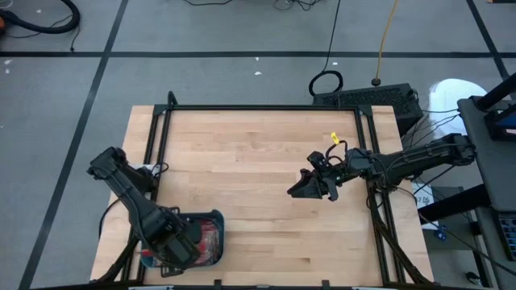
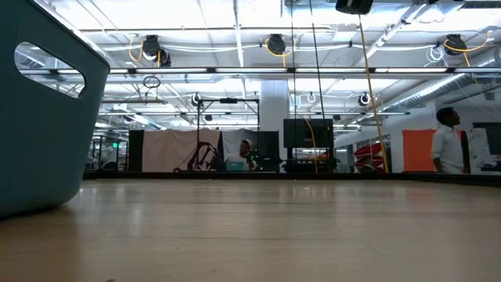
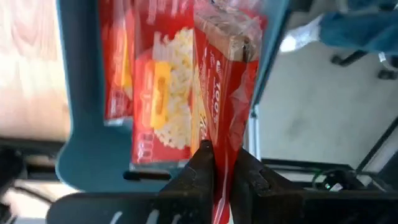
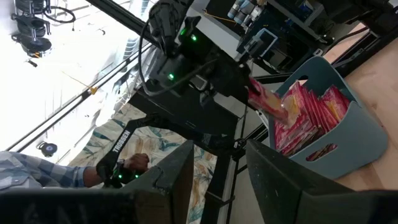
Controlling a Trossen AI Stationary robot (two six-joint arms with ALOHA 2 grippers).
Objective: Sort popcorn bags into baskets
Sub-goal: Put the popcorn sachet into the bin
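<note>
The left gripper [image 3: 221,171] is hanging over the teal basket [image 1: 216,219] at the near left corner of the worktop [image 1: 258,161], and its fingers are pinching the edge of a red popcorn bag [image 3: 224,93] that is dangling above the basket's opening. Several more popcorn bags [image 4: 305,118] are already standing on edge inside the basket, packed close together. No loose bags are showing on the bare wood in the high view, so the sorting looks close to finished, with this bag being the one in hand at the drop-in step. The next move calls for lowering the bag into the space among the others and then spreading the fingers so it slides in without catching on the rim. The right gripper [image 1: 310,185] is waiting over the right-hand part of the worktop, well apart from the basket, with its fingers standing apart and holding nothing. In the low view only the basket's side is showing, with people far off in the room behind.
</note>
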